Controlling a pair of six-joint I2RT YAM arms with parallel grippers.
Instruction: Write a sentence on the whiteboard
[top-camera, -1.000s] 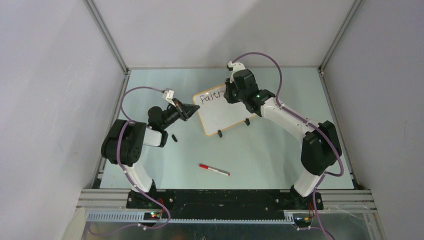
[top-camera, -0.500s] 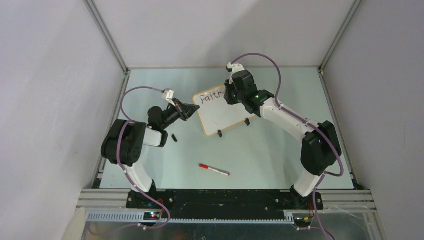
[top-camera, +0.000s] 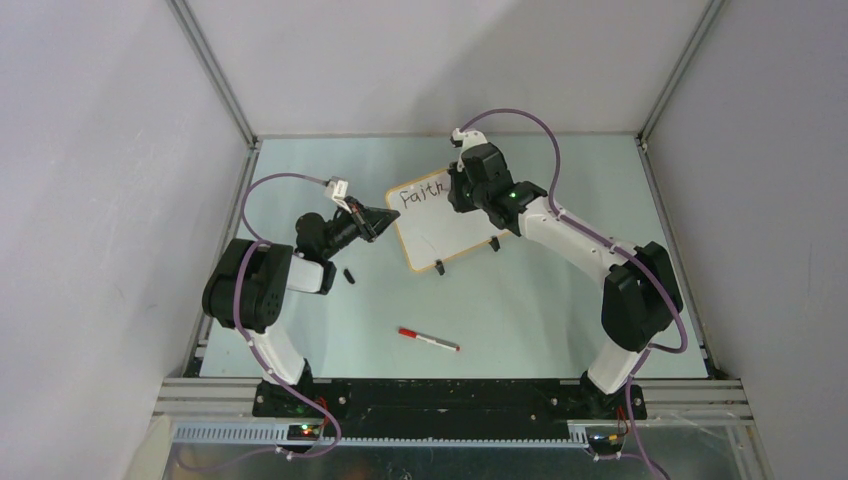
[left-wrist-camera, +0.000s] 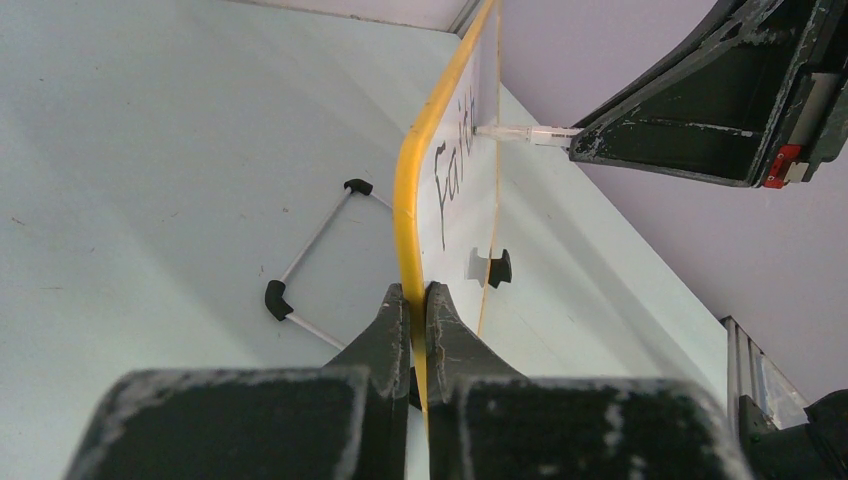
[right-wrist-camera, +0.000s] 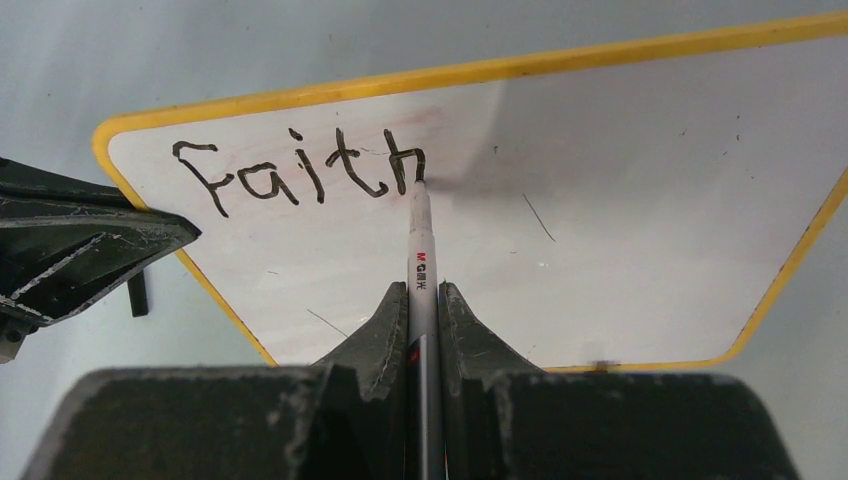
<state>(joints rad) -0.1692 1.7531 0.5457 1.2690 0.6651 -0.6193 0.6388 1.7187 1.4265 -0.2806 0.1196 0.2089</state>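
The whiteboard (top-camera: 447, 238), white with a yellow-orange frame, stands tilted at mid-table. My left gripper (left-wrist-camera: 418, 290) is shut on its left frame edge (left-wrist-camera: 405, 190), also seen from above (top-camera: 385, 222). One word of the sentence (right-wrist-camera: 300, 175), "faith", is written in black along the top. My right gripper (right-wrist-camera: 423, 288) is shut on a white and black marker (right-wrist-camera: 420, 250), whose tip touches the board at the foot of the "h". From above, the right gripper (top-camera: 462, 190) covers the board's upper right and hides the marker.
A red-capped marker (top-camera: 428, 340) lies on the table near the front. A small black cap (top-camera: 349, 275) sits by the left arm. Two black clip feet (top-camera: 439, 267) hold the board's lower edge. A wire stand (left-wrist-camera: 310, 250) lies behind the board.
The right gripper with the marker has shifted slightly toward the near side, and the "h" of "faith" now shows in full. The left arm and the board have not moved.
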